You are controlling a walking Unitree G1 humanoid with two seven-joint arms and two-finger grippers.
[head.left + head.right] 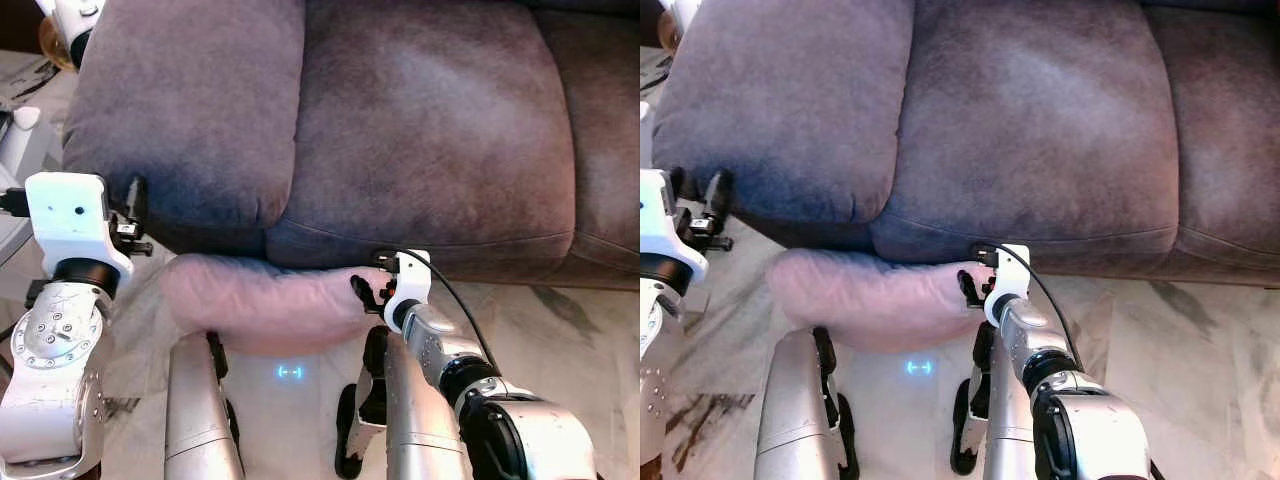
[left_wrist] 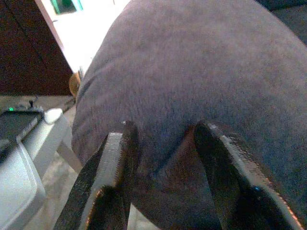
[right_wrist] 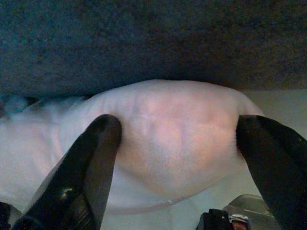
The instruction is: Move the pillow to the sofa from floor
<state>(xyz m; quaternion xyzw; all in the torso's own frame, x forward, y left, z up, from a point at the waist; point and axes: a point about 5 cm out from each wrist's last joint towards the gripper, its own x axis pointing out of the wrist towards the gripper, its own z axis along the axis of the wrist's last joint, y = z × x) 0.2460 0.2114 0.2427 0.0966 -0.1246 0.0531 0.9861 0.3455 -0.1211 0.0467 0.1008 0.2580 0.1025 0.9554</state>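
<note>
1. Pillow [image 1: 265, 305] lies on floor, against sofa [image 1: 400, 130] front.
2. My right claw [image 3: 177, 143] straddles its end, fingers spread, not yet closed.
3. My left claw [image 2: 163, 158] hangs open beside sofa armrest.
4. Next, in my judgement: close, lift onto seat.

The sofa [image 1: 420, 130] before me wears a matt, suede-like purple cloth with a short brushed nap. The pillow [image 1: 265, 300] is soft pink fabric, faintly fuzzy. My right pincer [image 3: 177, 143] has smooth, glossy black plastic fingers [image 3: 79, 177]. My arms are silvery metal, and the floor [image 1: 560, 320] is polished, marble-like stone.
</note>
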